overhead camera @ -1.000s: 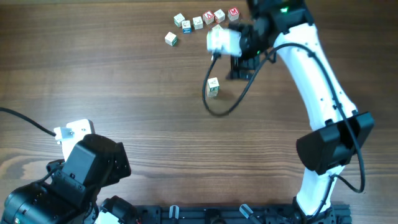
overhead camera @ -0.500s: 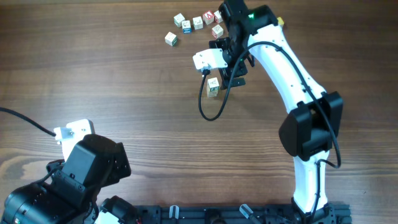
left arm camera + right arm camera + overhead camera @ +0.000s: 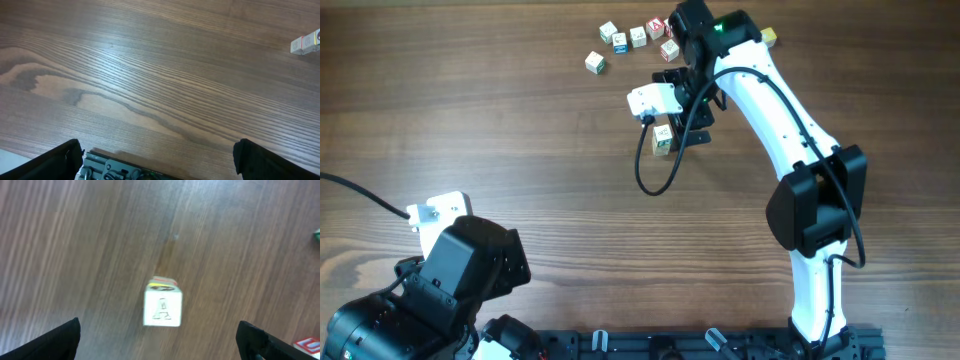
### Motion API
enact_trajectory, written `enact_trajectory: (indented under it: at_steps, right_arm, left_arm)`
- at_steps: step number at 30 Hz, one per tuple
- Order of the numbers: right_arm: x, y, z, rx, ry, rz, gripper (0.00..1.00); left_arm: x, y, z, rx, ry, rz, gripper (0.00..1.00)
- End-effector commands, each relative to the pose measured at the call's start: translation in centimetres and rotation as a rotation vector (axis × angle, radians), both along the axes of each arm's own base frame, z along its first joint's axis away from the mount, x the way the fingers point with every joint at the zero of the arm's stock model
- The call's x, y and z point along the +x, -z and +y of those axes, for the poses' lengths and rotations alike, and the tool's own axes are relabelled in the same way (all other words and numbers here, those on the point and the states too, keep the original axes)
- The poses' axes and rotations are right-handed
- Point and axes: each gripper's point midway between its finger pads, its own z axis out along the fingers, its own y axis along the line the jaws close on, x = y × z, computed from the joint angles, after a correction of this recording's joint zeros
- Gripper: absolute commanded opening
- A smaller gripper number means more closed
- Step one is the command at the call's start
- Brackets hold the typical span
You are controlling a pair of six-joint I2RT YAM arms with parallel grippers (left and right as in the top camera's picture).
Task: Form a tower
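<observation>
The tower is a narrow stack of small wooden cubes standing mid-table, just below the far row of loose cubes. In the right wrist view I look down on the tower: a cream top face with a letter A and a yellow-red edge behind it. My right gripper hovers over and just beside it, open. In that view the right gripper has its dark fingertips far apart on either side, touching nothing. My left gripper is open and empty high over bare wood, and its arm rests at the near left.
Several loose letter cubes lie in a row at the far edge, one more cube to their left, and a yellowish one behind the right arm. A black cable loops beside the tower. A small cube shows at the left wrist view's right edge.
My right arm has swung from the far row of cubes toward me and to the left, and now sits over the tower. The left arm has not moved.
</observation>
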Motion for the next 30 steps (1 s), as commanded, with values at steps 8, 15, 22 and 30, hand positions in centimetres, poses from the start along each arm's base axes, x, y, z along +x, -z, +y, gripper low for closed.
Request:
enact_trajectory:
  at_steps: [8, 15, 22, 30]
  right_arm:
    - [0.5, 2.9, 1.6, 0.002, 0.014, 0.04, 1.0]
    - [0.3, 4.7, 1.0, -0.06, 0.01, 0.035, 1.0]
    - [0.7, 6.6, 0.7, -0.085, 0.012, 0.011, 1.0]
    - [1.1, 7.1, 0.9, -0.079, 0.043, 0.007, 1.0]
  left_arm:
    - [0.0, 0.0, 0.1, -0.005, -0.013, -0.004, 1.0]
    - [0.0, 0.0, 0.1, -0.005, -0.013, -0.004, 1.0]
    - [0.0, 0.0, 0.1, -0.005, -0.013, -0.004, 1.0]
    - [0.0, 0.0, 0.1, -0.005, -0.013, -0.004, 1.0]
